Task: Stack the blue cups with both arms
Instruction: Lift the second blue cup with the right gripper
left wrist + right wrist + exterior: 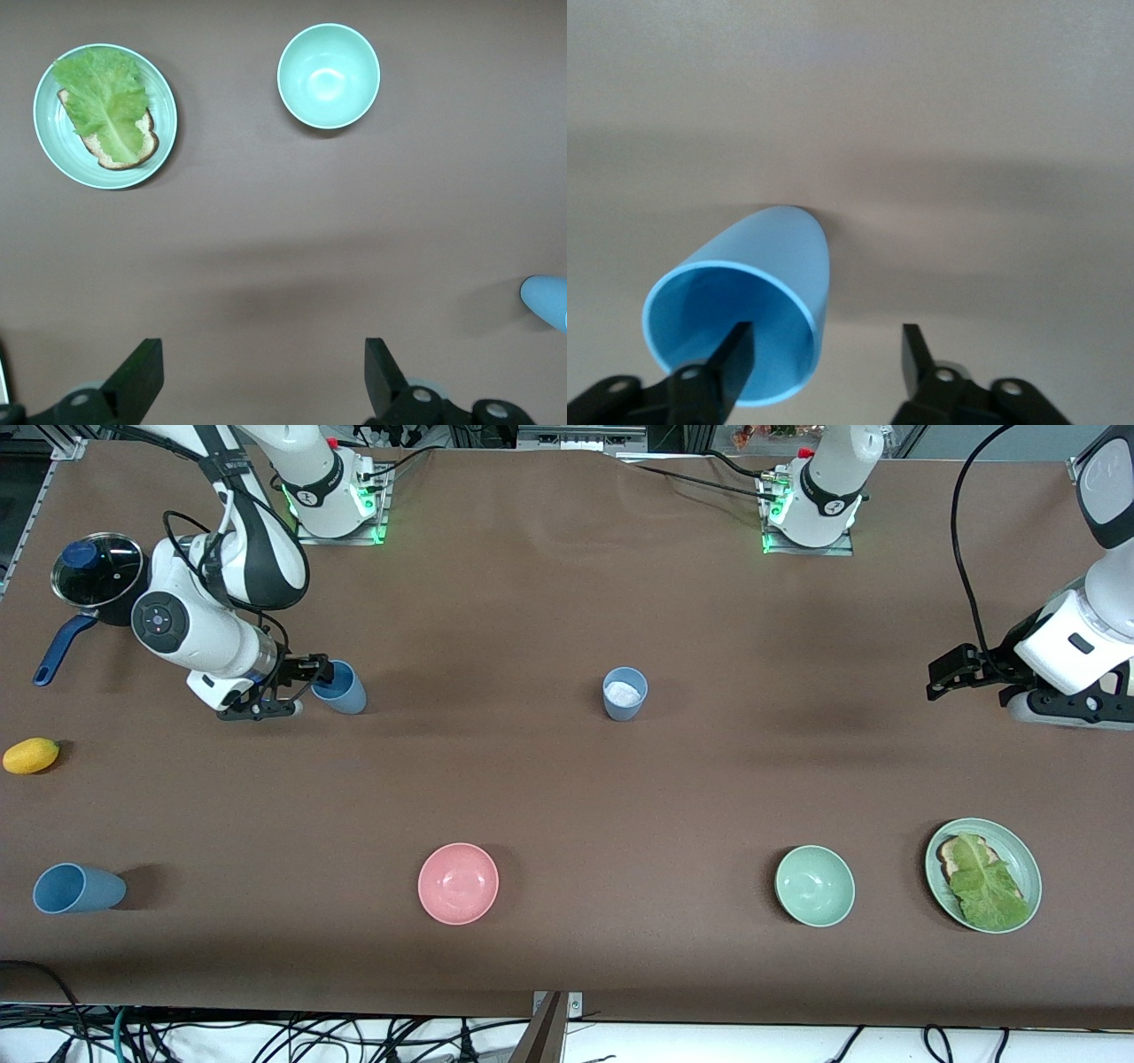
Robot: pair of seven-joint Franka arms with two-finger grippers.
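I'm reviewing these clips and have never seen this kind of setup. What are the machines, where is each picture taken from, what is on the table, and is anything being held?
Two white robot arms stand at a brown table. The wide picture comes from a high camera facing them; the other two come from cameras on each arm's wrist.

The right gripper is at a sky-blue cup near the right arm's end. In its wrist view one finger reaches inside the cup's rim and the other stays outside; the jaws are open, nothing gripped yet.

The left gripper waits, open and empty, at the left arm's end.

Also on the table: a greyer blue cup midway, another blue cup standing upright, a pink bowl, a green bowl, a plate with bread and lettuce, a lidded pot and a yellow fruit.
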